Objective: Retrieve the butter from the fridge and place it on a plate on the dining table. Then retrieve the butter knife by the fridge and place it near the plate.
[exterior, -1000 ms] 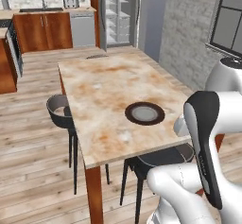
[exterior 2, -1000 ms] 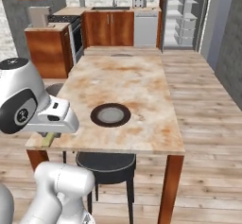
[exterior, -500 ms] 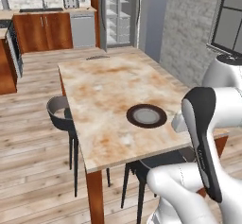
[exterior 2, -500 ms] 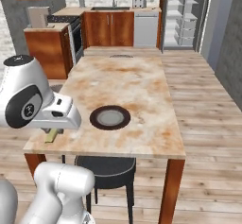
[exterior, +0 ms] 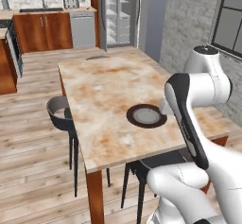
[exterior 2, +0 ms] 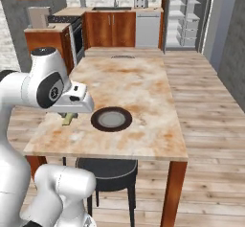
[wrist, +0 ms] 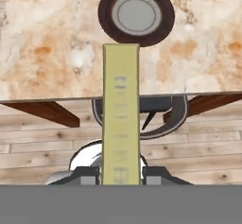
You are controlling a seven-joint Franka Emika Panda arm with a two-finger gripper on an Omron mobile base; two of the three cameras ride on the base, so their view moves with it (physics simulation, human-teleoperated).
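The gripper is closed on the butter, the pale-yellow stick clamped between its two dark tips and running straight out ahead of the hand. In the right base view the butter shows just under the white hand, low over the desk and a little to one side of the plate, not yet above it. In the hand view the stick's far end points toward the plate's dark rim, with the desk edge and a dark stool below it. The plate's grey-green centre is bare. So the fetching from the fridge looks done, its shelves standing open at the far end of the room; what remains, by my reading, is carrying the butter over the plate and releasing it, then the whole butter-knife part.
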